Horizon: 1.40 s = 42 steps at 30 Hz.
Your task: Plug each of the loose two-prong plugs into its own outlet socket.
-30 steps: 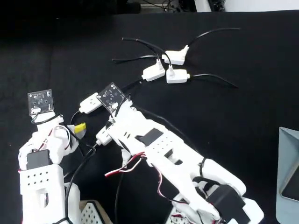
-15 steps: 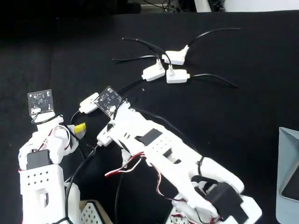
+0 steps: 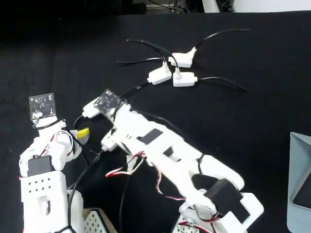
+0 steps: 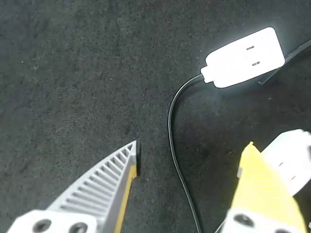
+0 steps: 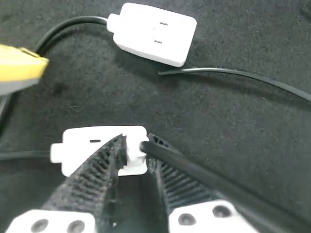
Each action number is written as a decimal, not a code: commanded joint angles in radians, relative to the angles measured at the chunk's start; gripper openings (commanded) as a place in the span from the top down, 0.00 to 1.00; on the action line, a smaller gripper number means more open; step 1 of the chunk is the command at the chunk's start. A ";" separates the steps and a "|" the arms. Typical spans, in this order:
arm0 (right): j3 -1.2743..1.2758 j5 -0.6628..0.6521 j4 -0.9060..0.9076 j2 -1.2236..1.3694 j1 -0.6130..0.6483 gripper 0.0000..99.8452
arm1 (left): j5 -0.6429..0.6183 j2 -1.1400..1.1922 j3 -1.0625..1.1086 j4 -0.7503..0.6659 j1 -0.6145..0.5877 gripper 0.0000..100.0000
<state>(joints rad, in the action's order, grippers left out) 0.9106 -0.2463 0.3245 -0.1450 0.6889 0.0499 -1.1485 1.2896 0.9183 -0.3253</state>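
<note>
High view: black tabletop [image 3: 252,126], carrying every item listed. Right arm [image 3: 165,145], white, stretched from the near edge toward the left-centre of the tabletop. Left arm [image 3: 43,184], white, at the near left corner. Grey bin [image 3: 300,184], at the right edge by the near corner. Three white cable pieces [image 3: 183,79], close together near the middle of the far edge; whether any are mated cannot be told. Outlet socket [image 3: 92,108], white, two slots facing up, flat on the left-centre of the tabletop, held by nothing. White plug [image 5: 92,145], over one end of the socket's face, pinched at one end by the right gripper [image 5: 133,145], which is drawn narrow on it. Left gripper [image 4: 192,145], spread wide and empty, near the socket, with a black cable [image 4: 171,126] running between its fingers. Risks, as judged: the unheld socket may slide when pushed; prongs off the slots would jam; the yellow finger [image 4: 262,189] sits close enough to foul the right gripper.
</note>
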 commanded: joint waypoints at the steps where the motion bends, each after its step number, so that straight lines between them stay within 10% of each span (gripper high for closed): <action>1: -0.056 -0.014 0.017 -0.021 -0.176 0.99 | -0.008 -0.014 0.001 -0.014 -0.012 0.68; 18: -0.495 -0.012 0.028 0.314 -0.605 0.97 | -0.008 -0.014 0.012 -0.014 -0.012 0.68; 42: -0.392 -0.028 0.804 -0.242 -0.328 0.86 | -0.012 -0.012 0.002 -0.020 -0.102 0.68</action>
<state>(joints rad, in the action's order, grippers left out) 0.4672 -0.1972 1.0748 -0.3046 0.2731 0.0499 -1.1485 1.3080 0.9183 -0.4020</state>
